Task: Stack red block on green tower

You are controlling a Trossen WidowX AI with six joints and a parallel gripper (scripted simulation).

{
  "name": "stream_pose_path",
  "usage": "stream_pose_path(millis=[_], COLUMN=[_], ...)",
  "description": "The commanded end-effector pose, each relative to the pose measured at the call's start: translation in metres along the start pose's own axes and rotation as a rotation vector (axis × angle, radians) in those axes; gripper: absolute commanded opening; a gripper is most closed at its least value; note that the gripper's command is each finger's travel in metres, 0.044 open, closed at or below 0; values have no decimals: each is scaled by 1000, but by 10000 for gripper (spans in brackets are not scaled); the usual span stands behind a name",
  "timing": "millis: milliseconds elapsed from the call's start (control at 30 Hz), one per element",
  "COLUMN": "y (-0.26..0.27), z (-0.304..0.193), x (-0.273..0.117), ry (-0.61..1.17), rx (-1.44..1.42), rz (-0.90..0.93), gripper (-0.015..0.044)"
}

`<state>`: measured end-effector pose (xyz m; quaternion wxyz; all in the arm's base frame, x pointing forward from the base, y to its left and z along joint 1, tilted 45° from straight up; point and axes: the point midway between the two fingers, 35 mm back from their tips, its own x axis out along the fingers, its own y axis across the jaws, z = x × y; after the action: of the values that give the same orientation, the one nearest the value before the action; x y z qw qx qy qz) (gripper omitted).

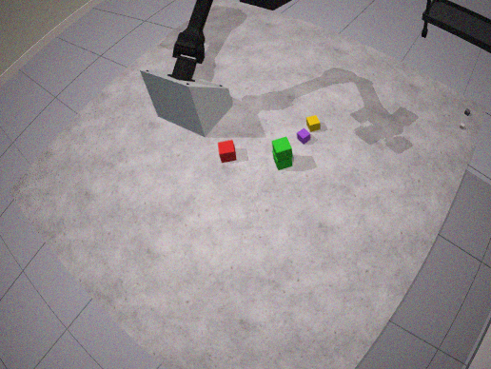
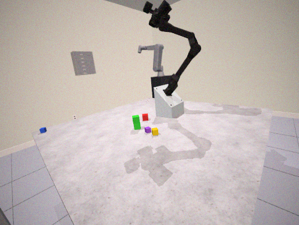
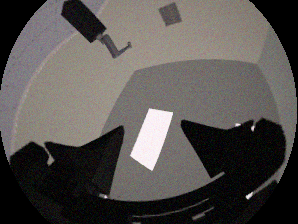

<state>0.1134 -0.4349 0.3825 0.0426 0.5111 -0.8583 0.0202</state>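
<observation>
The red block sits flat on the floor, apart from the green tower. The green tower stands upright, and a seam shows between its upper and lower parts in the top view. Nothing rests on its top. My gripper is open, with nothing between its fingers. In the exterior view it is raised high above the blocks, and the wrist view looks at the wall and ceiling. The gripper is out of frame in the top view. The wrist view shows neither the red block nor the tower.
A small purple block and a yellow block lie close together near the tower. A blue block lies far to the left in the exterior view. The arm's grey wedge base stands near the red block.
</observation>
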Motion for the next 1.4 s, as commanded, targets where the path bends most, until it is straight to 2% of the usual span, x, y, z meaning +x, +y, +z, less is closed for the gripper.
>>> stream_pose_path(millis=[0,100,333,700,967,1133,1367], y=[-1,-22,-87,-138,-130,-113,-65], z=[1,17,87,212,297,331,383], x=[-1,-9,-51,-146,-232,-270,-339], ry=[-2,-22,-51,70,307,413,739], rx=[-10,-156,-699,-1476,-1906,-2023,-2146], rz=[-6,-91,-423,-1018,-1518,-1745,-2230], gripper=[426,440,440,440,440,440,440])
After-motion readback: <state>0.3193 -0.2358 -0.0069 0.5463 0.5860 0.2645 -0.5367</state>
